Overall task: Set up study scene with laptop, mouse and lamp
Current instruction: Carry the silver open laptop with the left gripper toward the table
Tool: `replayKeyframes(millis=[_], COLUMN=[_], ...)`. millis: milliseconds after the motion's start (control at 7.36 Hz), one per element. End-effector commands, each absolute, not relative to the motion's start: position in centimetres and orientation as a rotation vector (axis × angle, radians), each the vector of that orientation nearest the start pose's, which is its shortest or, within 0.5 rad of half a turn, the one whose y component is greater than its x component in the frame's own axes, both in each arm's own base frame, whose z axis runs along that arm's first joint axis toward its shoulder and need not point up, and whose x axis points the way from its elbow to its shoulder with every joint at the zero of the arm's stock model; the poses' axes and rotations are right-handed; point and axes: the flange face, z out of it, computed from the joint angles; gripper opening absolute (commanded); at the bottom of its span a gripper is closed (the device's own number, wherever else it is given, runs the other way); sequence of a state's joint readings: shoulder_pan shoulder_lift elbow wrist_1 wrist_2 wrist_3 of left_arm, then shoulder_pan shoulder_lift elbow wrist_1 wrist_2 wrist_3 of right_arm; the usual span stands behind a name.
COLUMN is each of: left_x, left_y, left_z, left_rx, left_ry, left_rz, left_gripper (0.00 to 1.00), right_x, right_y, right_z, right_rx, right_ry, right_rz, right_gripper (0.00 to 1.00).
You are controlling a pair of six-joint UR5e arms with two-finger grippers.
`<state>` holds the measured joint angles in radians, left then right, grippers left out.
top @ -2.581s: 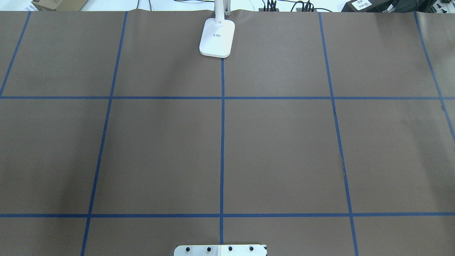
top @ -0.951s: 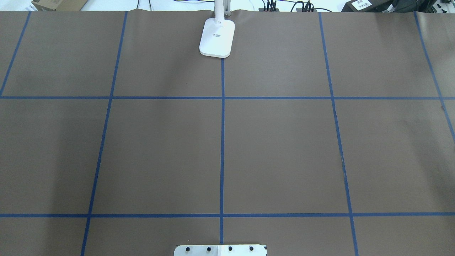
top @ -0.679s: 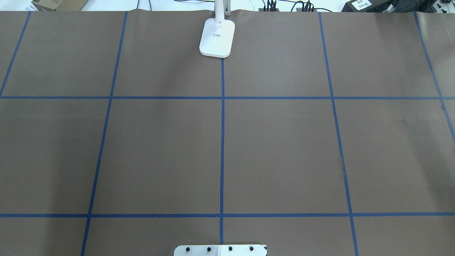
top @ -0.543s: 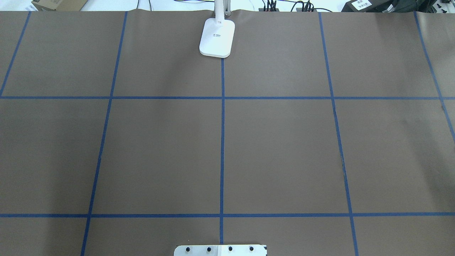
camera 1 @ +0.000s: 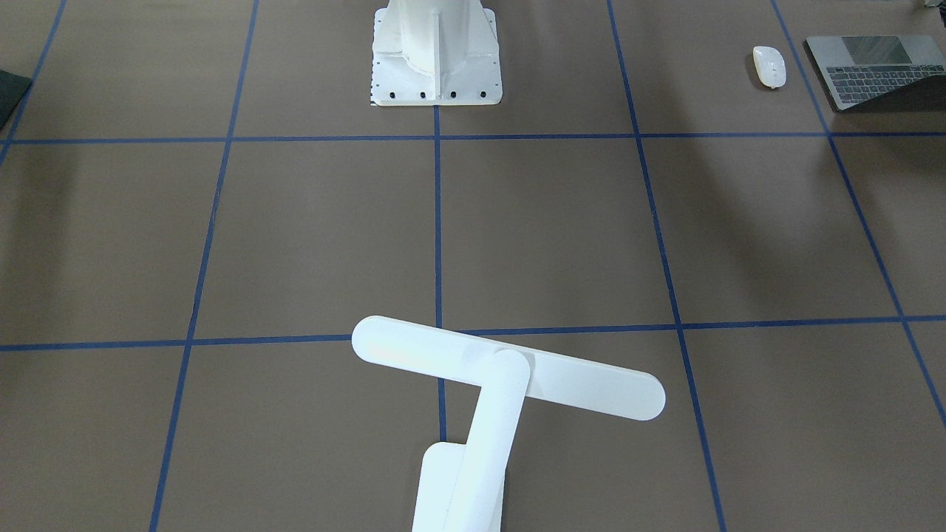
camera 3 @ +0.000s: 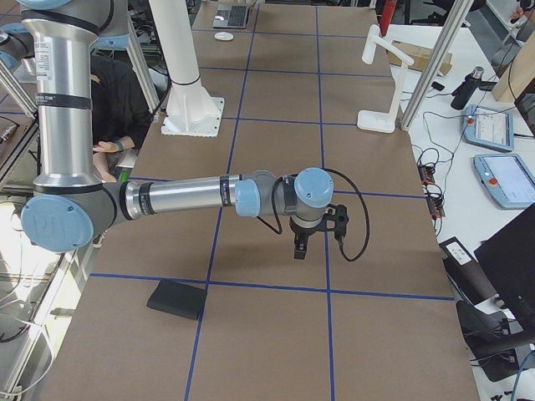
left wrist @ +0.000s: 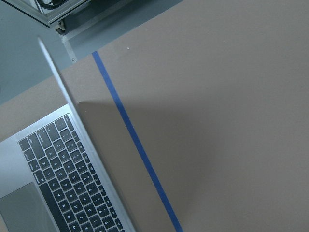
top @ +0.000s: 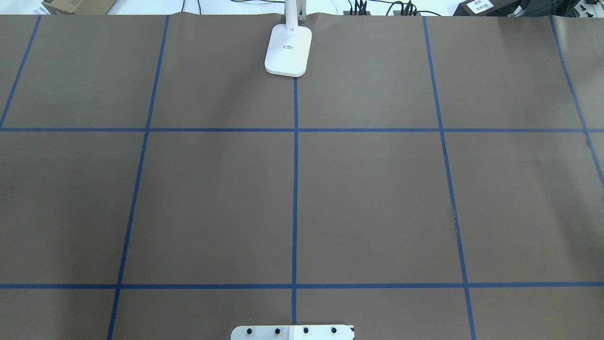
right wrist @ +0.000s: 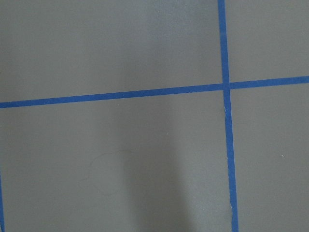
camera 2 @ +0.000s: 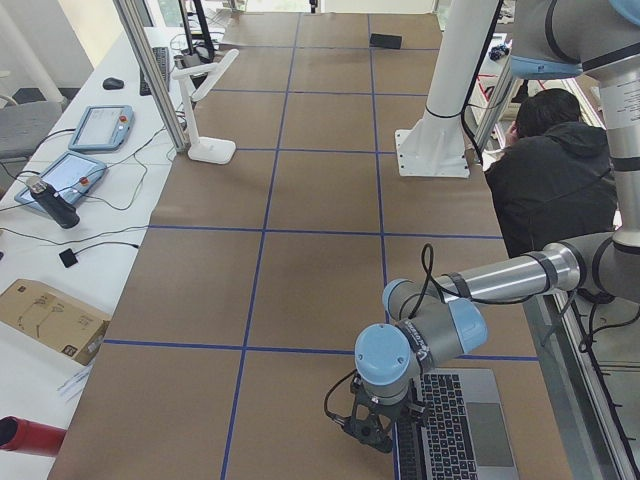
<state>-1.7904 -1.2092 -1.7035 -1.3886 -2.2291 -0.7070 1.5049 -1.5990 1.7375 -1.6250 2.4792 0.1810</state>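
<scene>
The laptop lies open at the table's end on my left, and its keyboard fills the lower left of the left wrist view. The mouse sits beside it on the table. The lamp stands at the far edge on the centre line, and its base shows in the overhead view. My left gripper hangs well above the edge of the laptop. My right gripper hangs over bare table near a black pad. Both grippers are open.
The white bolted pedestal stands at the robot's side of the table. Blue tape lines grid the brown table cover. A person sits beside the pedestal. Tablets and cables lie on the white bench past the far edge.
</scene>
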Motion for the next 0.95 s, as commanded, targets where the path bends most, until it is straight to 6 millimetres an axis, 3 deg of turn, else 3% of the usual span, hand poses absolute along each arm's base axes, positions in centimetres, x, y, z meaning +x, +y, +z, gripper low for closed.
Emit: replayKeyframes(millis=[0, 272, 408, 543, 679, 815], left_x=[-13.17, -13.07, -13.06, -13.05, -13.06, -13.14], left_y=[-26.01, -25.81, -25.75, -25.71, -25.69, -25.85], left_z=[77.55, 78.37, 78.34, 78.41, 78.43, 78.29], left_rx=[-0.600, -0.614, -0.615, -0.615, -0.616, -0.616], left_ry=[0.548, 0.545, 0.545, 0.546, 0.543, 0.543], left_rz=[-1.024, -1.026, -1.029, -1.024, -1.025, -1.031], left_gripper=[1.00, 1.00, 0.74, 0.17, 0.00, 0.00], right_x=[2.28, 2.28, 2.28, 2.28, 2.27, 2.27], right_y=[-48.38, -48.38, -48.38, -48.37, -48.44, -48.44], right_z=[58.58, 58.65, 58.73, 58.75, 58.66, 58.58], right_rx=[-0.034, -0.036, -0.037, -0.039, -0.036, -0.035], right_ry=[-0.913, -0.913, -0.913, -0.913, -0.913, -0.913], right_rz=[0.068, 0.069, 0.070, 0.071, 0.071, 0.070], right_gripper=[1.00, 1.00, 1.00, 1.00, 1.00, 1.00])
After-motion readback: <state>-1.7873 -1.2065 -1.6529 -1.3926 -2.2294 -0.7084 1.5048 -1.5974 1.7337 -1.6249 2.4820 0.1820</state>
